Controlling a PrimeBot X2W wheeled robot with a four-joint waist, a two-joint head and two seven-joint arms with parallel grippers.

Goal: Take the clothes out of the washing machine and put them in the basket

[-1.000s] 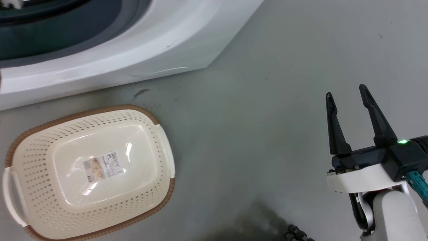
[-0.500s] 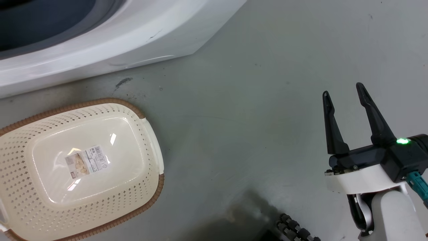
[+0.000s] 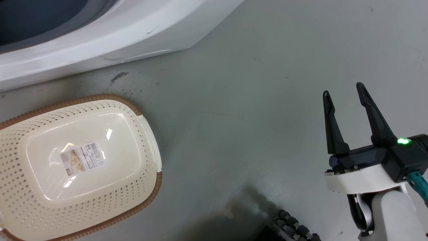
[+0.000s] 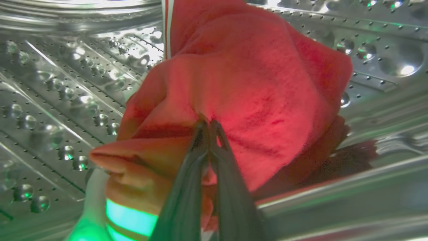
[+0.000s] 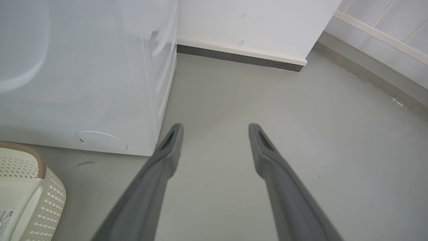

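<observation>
Head view: set high, facing steeply down at the grey floor [image 3: 250, 100]. The washing machine [image 3: 133, 30] runs across the top, the basket [image 3: 133, 187] lies lower left, and the right gripper [image 3: 344, 89] sits lower right.
Left wrist view: inside the steel drum [image 4: 50, 100], looking along the left gripper [image 4: 208, 123], very near the red clothes [image 4: 250, 83].
Right wrist view: low, facing along the floor toward the wall [image 5: 254, 23].
Shared with head view: machine, basket, floor.

The basket [image 3: 23, 190] stands on the grey floor [image 3: 254, 100] at the lower left, a sticker [image 3: 81, 158] on its bottom. The washer [image 3: 140, 26] crosses the upper left, near the basket but apart, with a dark scuff [image 3: 118, 76] between them. The right gripper [image 3: 343, 88] hovers at the lower right, fingers spread, its green light [image 3: 403, 141] lit.
</observation>
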